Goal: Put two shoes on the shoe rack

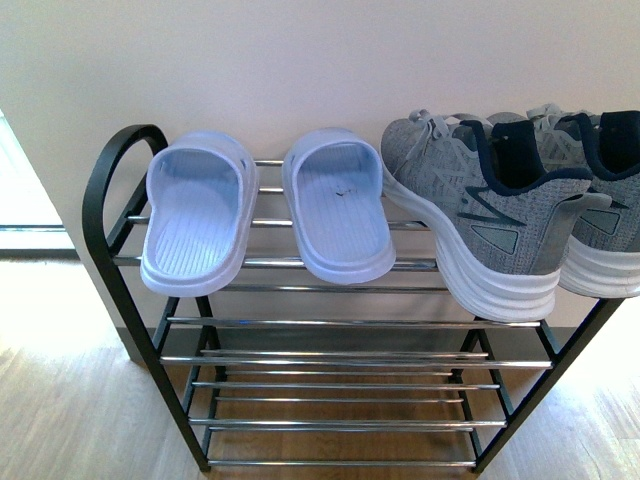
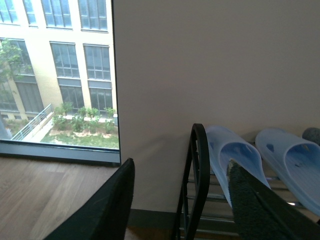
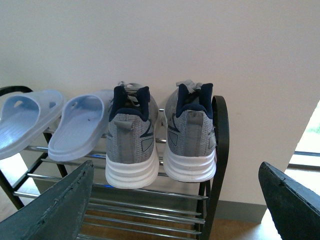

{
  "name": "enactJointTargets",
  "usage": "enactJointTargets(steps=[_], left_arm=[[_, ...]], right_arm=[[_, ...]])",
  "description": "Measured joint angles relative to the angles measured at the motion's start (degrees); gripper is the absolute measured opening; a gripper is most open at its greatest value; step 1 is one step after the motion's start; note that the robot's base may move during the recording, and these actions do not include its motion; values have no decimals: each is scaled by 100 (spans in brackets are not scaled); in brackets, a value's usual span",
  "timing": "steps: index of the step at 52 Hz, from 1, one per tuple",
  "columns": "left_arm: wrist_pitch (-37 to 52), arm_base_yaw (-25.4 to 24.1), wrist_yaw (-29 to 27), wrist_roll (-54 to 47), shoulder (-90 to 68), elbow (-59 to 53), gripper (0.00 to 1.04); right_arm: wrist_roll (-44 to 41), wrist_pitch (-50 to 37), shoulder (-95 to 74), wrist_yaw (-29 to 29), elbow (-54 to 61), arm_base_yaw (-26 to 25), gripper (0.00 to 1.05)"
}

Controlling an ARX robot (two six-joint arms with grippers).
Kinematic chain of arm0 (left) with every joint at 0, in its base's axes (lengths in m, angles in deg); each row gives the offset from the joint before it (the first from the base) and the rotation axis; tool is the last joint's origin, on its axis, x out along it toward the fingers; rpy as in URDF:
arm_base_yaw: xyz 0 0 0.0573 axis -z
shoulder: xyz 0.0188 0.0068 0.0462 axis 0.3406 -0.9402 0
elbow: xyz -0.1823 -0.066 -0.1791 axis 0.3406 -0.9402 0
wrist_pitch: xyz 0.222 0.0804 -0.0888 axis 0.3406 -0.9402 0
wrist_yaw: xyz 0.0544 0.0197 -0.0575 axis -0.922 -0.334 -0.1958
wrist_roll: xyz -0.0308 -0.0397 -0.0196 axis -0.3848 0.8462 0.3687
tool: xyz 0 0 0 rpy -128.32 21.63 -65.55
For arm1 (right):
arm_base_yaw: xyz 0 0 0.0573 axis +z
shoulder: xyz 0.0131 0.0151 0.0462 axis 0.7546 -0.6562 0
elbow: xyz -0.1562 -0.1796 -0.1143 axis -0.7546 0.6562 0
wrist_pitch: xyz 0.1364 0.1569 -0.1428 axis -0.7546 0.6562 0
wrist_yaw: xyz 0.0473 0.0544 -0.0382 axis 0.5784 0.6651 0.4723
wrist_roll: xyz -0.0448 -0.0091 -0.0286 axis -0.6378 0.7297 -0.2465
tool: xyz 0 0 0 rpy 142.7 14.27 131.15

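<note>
Both sneakers (image 3: 160,145) sit on the rack (image 1: 300,325) top shelf, heels overhanging — a bump could tip them; right gripper's jaws wide open, left's about half open, both empty.

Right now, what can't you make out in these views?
- Right sneaker, front view: cut off by the frame edge.
- Sneaker toes, right wrist view: hidden behind the heels; left sneaker.
- Shoe rack, left wrist view: mostly blocked by the left hand.
- Right hand: only finger tips in frame.
</note>
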Motion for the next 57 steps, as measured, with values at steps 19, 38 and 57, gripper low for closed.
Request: enactJointTargets(steps=[19, 38, 57], left_arm=[[-420, -28, 9, -190, 946, -542, 1], [-369, -28, 11, -192, 1198, -848, 1], [-321, -28, 13, -195, 1397, -1086, 1]], right_arm=[[2, 0, 0, -2, 0, 0, 96], [2, 0, 0, -2, 0, 0, 96], [2, 0, 0, -2, 0, 0, 96]])
